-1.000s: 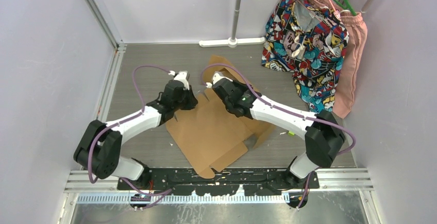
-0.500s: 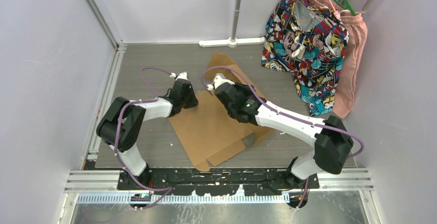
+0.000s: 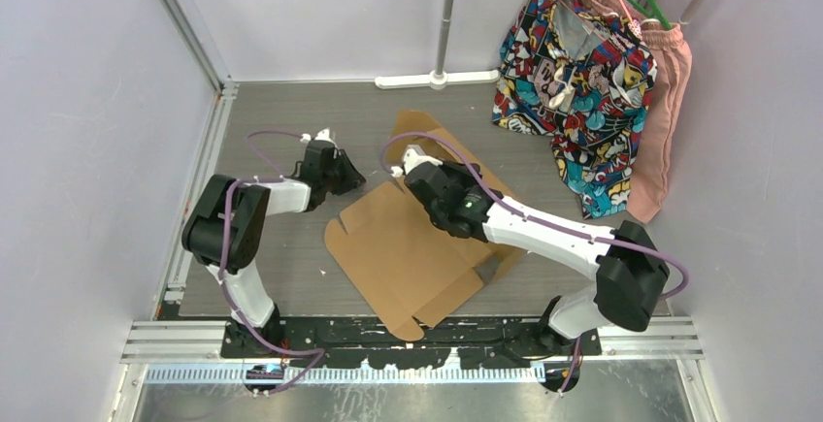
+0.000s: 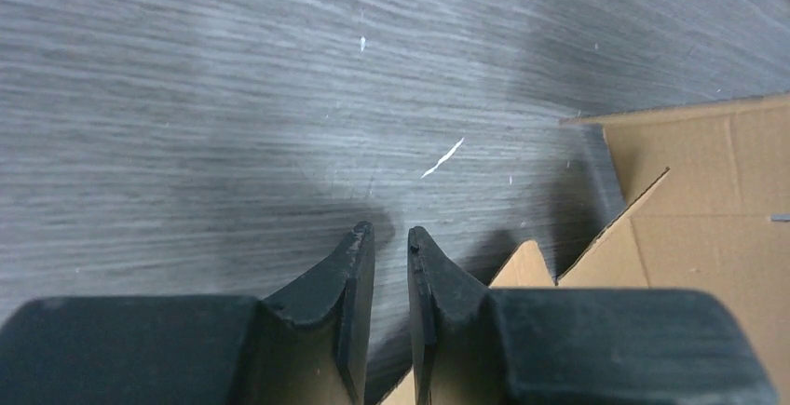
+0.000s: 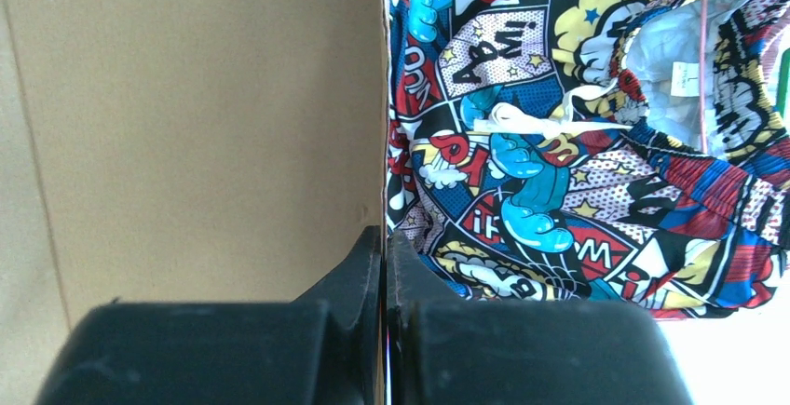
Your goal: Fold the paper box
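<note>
The paper box (image 3: 408, 247) is a brown cardboard sheet, mostly flat on the grey table, with its far flap raised. My right gripper (image 3: 408, 165) sits at that raised flap. In the right wrist view the flap (image 5: 186, 126) fills the left half and its edge runs straight into the seam of my right gripper (image 5: 385, 236), which is shut on it. My left gripper (image 3: 353, 178) hovers just off the sheet's left corner. In the left wrist view its jaws (image 4: 391, 233) stand slightly open over bare table, with cardboard tabs (image 4: 708, 200) to the right.
Patterned clothes (image 3: 582, 73) hang at the back right, also seen in the right wrist view (image 5: 578, 126). A white pole base (image 3: 439, 80) stands at the back wall. Side walls close in the table. A metal rail (image 3: 417, 330) runs along the near edge.
My left gripper has let go, opened a little and drawn back left off the cardboard, its elbow folding in. The sheet has shifted slightly right with the right arm.
</note>
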`<state>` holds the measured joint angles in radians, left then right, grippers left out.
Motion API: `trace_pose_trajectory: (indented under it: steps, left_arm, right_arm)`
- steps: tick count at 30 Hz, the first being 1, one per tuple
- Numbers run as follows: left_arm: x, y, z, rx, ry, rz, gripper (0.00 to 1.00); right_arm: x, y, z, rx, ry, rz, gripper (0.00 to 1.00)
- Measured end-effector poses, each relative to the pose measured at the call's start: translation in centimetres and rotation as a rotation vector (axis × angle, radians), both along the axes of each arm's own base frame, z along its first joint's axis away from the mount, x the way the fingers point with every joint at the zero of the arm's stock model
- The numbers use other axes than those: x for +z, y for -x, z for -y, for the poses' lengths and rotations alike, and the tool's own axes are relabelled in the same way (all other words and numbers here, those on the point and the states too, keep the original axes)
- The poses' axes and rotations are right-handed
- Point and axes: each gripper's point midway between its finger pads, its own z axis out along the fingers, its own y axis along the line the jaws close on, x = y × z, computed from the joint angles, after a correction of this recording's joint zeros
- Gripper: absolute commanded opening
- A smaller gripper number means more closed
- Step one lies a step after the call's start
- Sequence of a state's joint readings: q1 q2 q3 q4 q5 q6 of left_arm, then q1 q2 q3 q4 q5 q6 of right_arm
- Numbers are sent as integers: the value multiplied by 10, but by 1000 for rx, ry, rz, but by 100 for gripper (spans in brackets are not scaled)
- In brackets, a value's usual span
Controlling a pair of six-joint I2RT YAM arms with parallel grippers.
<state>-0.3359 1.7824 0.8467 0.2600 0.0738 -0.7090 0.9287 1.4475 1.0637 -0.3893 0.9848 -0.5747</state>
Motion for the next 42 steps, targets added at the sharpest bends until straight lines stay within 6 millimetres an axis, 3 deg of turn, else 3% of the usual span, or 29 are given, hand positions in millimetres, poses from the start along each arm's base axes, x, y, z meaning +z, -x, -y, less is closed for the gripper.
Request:
trace_pose_trajectory:
  steps: [8, 12, 22, 26, 32, 42]
  left_arm:
    - [1, -10, 11, -19, 95, 13, 27]
    - [7, -26, 14, -53, 154, 41, 28]
    - [51, -78, -27, -30, 345, 210, 34]
    - [71, -105, -10, -105, 439, 280, 35]
    - [96, -123, 18, -249, 595, 373, 38]
    - [94, -128, 44, -365, 731, 363, 34]
  right_arm:
    - [-5, 8, -7, 5, 56, 21, 1]
    - [-9, 9, -5, 0, 68, 25, 2]
    - [-10, 8, -5, 10, 78, 37, 2]
    - [-11, 9, -4, 20, 72, 33, 2]
    - [-9, 11, -3, 28, 57, 34, 2]
    - [-9, 11, -5, 37, 56, 30, 2]
